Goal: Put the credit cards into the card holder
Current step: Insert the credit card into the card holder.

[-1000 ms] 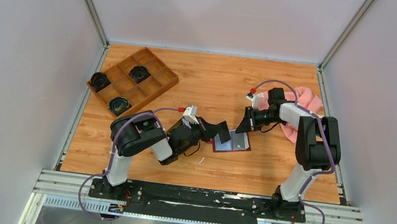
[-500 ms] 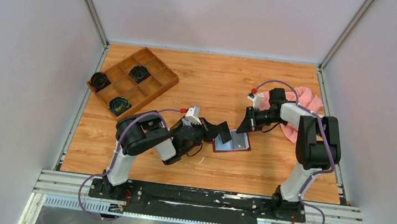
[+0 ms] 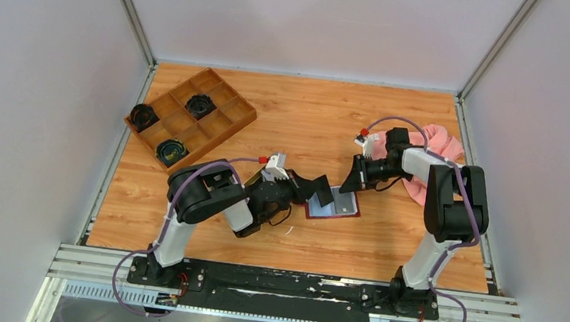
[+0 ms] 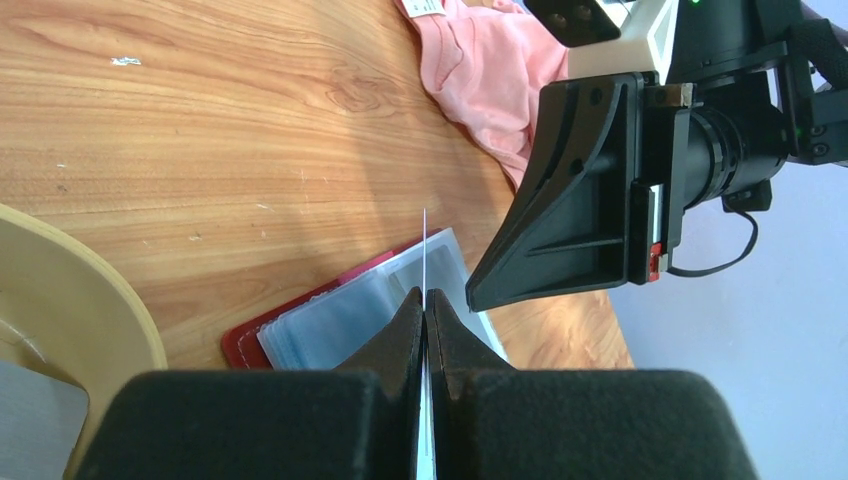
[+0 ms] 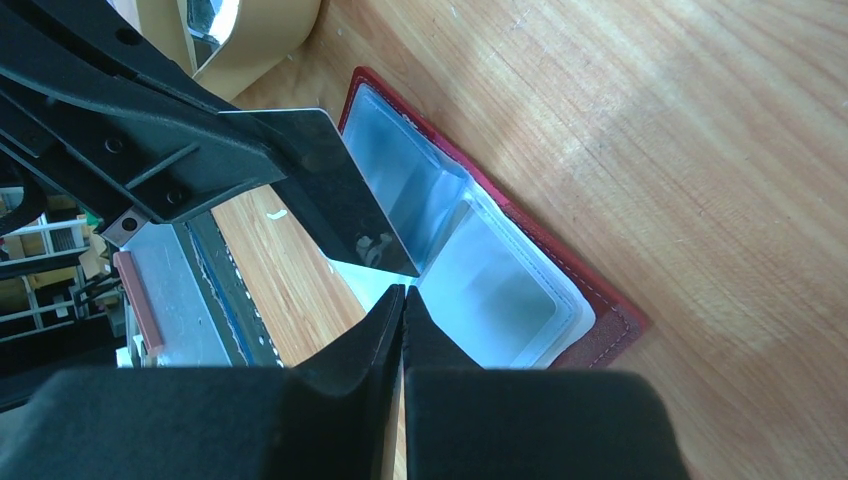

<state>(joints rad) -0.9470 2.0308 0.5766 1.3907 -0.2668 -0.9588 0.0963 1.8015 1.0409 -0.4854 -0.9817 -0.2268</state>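
The left arm's elbow has swung slightly to the right. The left claw (image 4: pixel 424 305) is clenched on a card (image 5: pixel 340 190), holding it tilted just over the open card holder (image 3: pixel 333 204) lying mid-counter (image 3: pixel 302 115). The right claw (image 5: pixel 403 300) is clenched, its tips at the holder's clear sleeves.

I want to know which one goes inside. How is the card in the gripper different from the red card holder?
The card is pinched in the air, tilted, by the left gripper; the card holder lies flat and open on the table. The card is one thin plain sheet; the card holder has a dark red cover and clear pockets. Both are flat rectangles.
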